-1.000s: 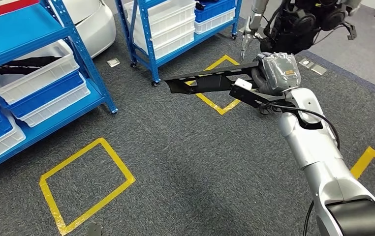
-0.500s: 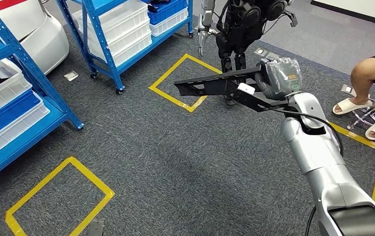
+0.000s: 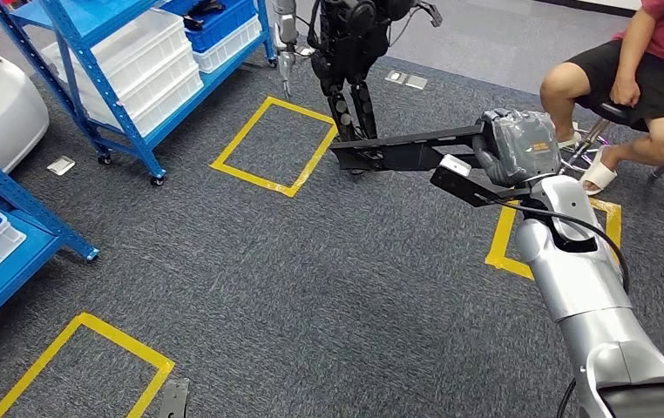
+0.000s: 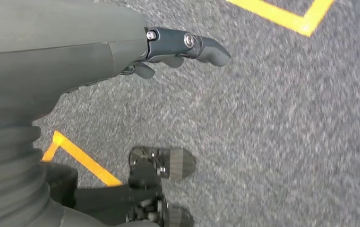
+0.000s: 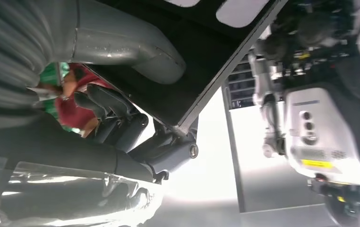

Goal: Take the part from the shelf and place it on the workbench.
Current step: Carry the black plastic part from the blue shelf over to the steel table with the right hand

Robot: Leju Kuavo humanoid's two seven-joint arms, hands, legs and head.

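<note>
Black elongated part (image 3: 403, 150): held level above the grey carpet (image 3: 311, 279), gripped at one end by right hand (image 3: 511, 146), thumb (image 5: 135, 47) and fingers (image 5: 168, 156) clamped on its flat face. Left hand (image 4: 178, 47): hanging over carpet, fingers loosely extended, holding nothing. Blue shelf (image 3: 128, 61) with white bins at carpet's far left; seated person (image 3: 642, 78) far right.
</note>
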